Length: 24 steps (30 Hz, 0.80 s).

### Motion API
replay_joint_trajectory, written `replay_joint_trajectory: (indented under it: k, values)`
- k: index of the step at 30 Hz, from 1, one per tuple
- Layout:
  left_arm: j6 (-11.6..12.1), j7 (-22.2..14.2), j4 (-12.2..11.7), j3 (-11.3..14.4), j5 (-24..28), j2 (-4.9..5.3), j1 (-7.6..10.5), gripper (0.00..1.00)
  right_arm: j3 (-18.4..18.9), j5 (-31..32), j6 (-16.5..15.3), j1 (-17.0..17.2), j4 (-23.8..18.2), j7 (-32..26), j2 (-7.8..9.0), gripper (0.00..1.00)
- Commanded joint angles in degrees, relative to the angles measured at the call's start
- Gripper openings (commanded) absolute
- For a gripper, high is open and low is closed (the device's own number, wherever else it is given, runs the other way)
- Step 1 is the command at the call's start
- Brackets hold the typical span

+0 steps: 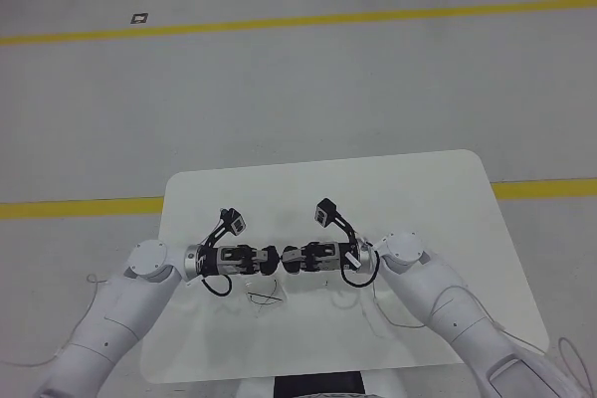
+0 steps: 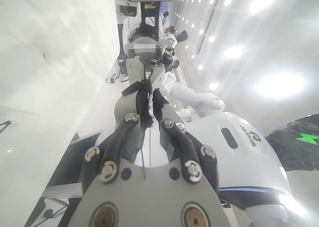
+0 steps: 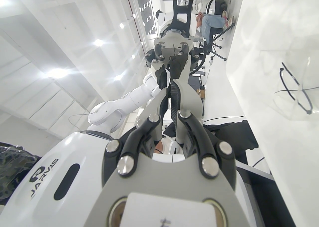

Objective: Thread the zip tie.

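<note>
Above the middle of the white table [image 1: 428, 199] my two grippers meet tip to tip. A thin black zip tie [image 2: 142, 153] runs from the left gripper's palm up between its black padded fingers. My left gripper [image 2: 149, 94] [image 1: 270, 258] is shut on it. The tie's tail [image 3: 173, 48] also shows against that gripper's palm in the right wrist view. My right gripper [image 3: 170, 77] [image 1: 290, 257] faces it with its fingers pressed together at the tie's other end. The pads hide the tie's head.
A clear shallow dish [image 3: 291, 88] [image 1: 264, 295] holding a few spare black zip ties sits on the table just below the grippers, toward the robot. The table's far half is bare white surface.
</note>
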<state>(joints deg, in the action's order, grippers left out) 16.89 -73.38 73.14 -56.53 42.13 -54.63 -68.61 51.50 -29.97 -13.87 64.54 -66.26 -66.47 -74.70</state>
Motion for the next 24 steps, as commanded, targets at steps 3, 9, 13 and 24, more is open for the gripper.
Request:
replay_joint_trajectory:
  k: [3, 9, 13, 24]
  values:
    - [-0.04, -0.02, -0.04, 0.08, -0.05, -0.01, 0.00, 0.06, -0.05, 0.04, 0.06, 0.02, -0.07, 0.04, 0.03, 0.00]
    - [-0.17, 0.03, -0.11, 0.21, -0.16, -0.03, 0.02, 0.00, -0.13, 0.08, 0.07, 0.06, -0.18, 0.08, 0.08, 0.00]
    - [0.01, 0.15, -0.39, 0.13, -0.03, -0.03, 0.06, 0.00, -0.18, 0.13, 0.11, 0.04, -0.22, -0.03, 0.11, 0.00]
    - [1.01, -0.49, -0.15, -1.34, 0.86, 0.37, -0.66, 0.00, 1.56, -0.38, -0.95, 0.88, -0.35, 1.02, 0.66, 1.00]
